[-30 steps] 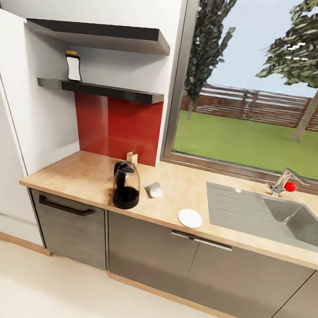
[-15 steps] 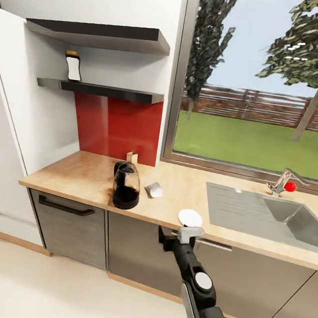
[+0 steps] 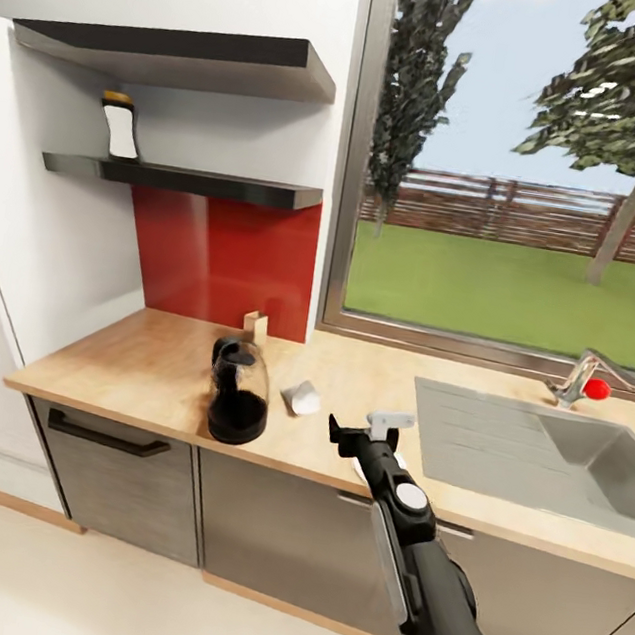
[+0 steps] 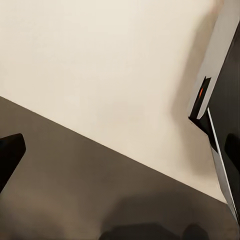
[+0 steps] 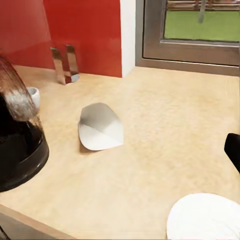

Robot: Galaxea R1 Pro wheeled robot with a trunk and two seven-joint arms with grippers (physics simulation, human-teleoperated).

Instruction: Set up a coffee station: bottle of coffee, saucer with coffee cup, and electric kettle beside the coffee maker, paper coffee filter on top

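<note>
On the lower wall shelf (image 3: 185,180) stands the bottle of coffee (image 3: 119,126), yellow-capped. The dark glass electric kettle (image 3: 238,392) sits near the front of the countertop (image 3: 140,358); its side also shows close up (image 5: 17,145). The paper coffee filter (image 3: 302,396) lies on its side just right of the kettle (image 5: 100,127). My right gripper (image 3: 361,427) hovers open above the counter's front edge, over the saucer (image 5: 205,217), with the filter ahead of it. A small white coffee cup (image 5: 33,96) peeks out behind the kettle. My left gripper (image 4: 120,155) hangs open over bare floor. The coffee maker is out of view.
A steel sink (image 3: 541,450) with a red-knobbed faucet (image 3: 587,376) is inset at the right. A small steel holder (image 3: 256,325) stands against the red backsplash. Grey cabinets run below the counter. A large window fills the wall behind.
My right arm has risen from the bottom of the picture up to the counter edge, over the saucer. The camera has moved a little, so the whole scene has shifted.
</note>
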